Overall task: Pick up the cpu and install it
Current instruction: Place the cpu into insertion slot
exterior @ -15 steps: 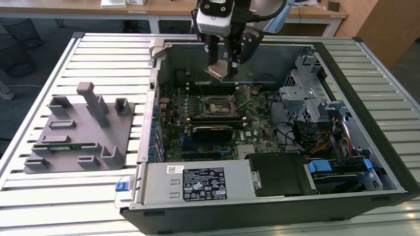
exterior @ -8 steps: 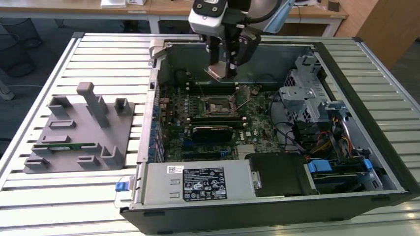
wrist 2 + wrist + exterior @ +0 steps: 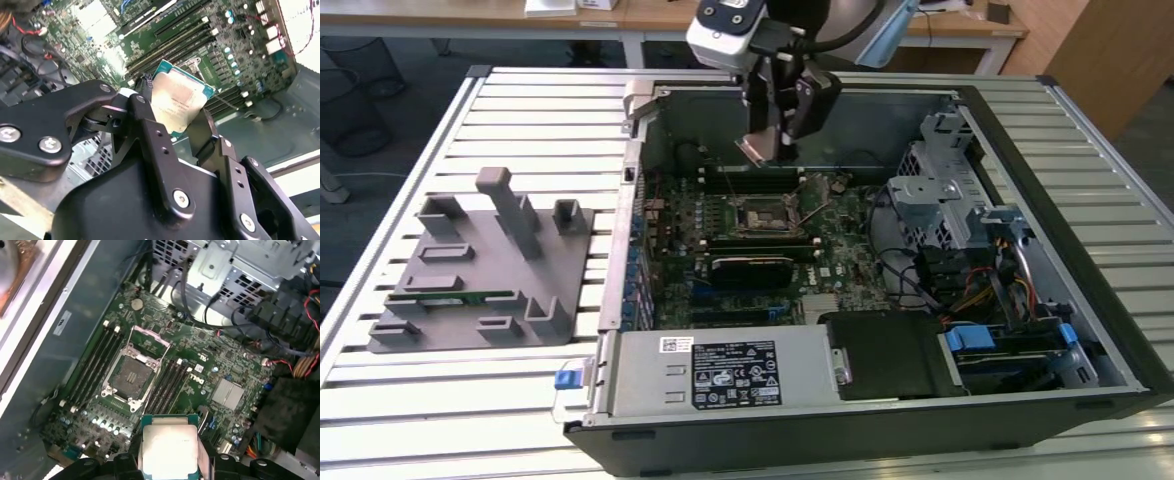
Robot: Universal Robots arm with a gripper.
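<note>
step: transfer to socket (image 3: 754,215) judged in hand | cpu (image 3: 758,152) is held by its edges in the clamped pincer (image 3: 767,148), upper centre of exterior view | socket is seen open, frame centre | square alignment is judged needed

The cpu (image 3: 177,100) is a small flat square chip with a silvery-grey metal top plate and a thin greenish rim. It is off the ground, clamped at two opposite edges between the black fingers (image 3: 150,135). It hangs tilted above the motherboard (image 3: 235,360), apart from the open socket (image 3: 131,376).
</note>
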